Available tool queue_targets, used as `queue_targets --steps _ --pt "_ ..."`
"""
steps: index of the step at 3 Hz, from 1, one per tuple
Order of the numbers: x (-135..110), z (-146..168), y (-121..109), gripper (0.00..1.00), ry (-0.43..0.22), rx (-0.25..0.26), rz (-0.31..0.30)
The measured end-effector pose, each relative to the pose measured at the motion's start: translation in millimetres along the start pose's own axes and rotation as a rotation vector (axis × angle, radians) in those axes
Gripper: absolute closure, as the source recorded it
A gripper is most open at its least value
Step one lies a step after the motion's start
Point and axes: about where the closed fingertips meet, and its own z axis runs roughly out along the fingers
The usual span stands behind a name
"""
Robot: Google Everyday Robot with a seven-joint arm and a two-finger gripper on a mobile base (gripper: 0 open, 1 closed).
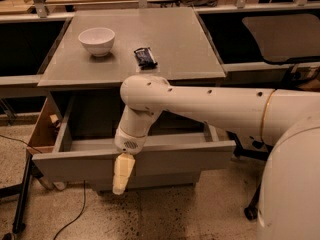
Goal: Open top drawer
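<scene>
The top drawer (pixel 170 161) is a wide matte grey box with a plain handleless front. It stands pulled far out from under the grey cabinet top (pixel 150 49), and its grey walls and dark inside show. My gripper (pixel 121 176) hangs down from the white arm in front of the drawer's front panel, left of its middle, pointing at the floor. Its cream fingers (pixel 122 171) overlap the panel's lower edge and nothing shows between them.
A white bowl (pixel 97 40) and a dark snack packet (pixel 145 57) lie on the cabinet top. A lower grey drawer front (pixel 165 180) shows under the open one. A black stand (pixel 22 199) and cables are on the speckled floor at left. A dark chair (pixel 280 36) is at right.
</scene>
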Motion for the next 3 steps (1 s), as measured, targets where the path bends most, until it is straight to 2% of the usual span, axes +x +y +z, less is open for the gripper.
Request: queue_targets --steps 1,2,3 --pt "5 6 11 0.0 0.004 -0.013 0.015" --pt "19 23 34 0.0 0.008 -0.036 0.059" --pt "20 24 34 0.0 0.008 -0.039 0.064"
